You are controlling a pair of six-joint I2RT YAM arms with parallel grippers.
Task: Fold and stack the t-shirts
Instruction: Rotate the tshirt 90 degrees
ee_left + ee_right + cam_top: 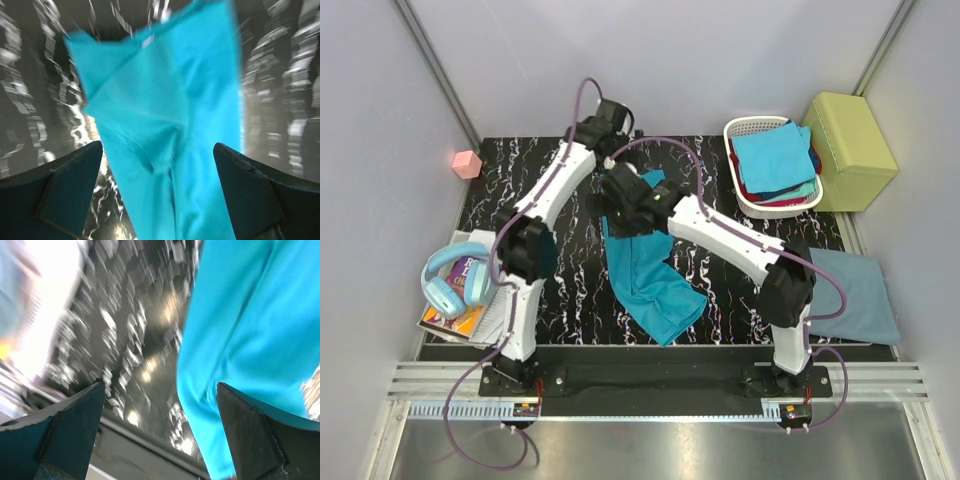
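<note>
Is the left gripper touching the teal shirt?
Cannot tell. In the left wrist view the left gripper stands open over the teal shirt, but blur hides any gap at its fingers.

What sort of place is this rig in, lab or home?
Most likely a lab test cell: plain grey panel walls, two arms bolted to an aluminium rail at a black marbled table, and staged props like the white basket of t-shirts.

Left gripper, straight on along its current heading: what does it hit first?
Most likely the teal t-shirt, which fills the gap ahead of the open left gripper in its wrist view. The marbled table lies under it. Blur leaves depth uncertain.
</note>
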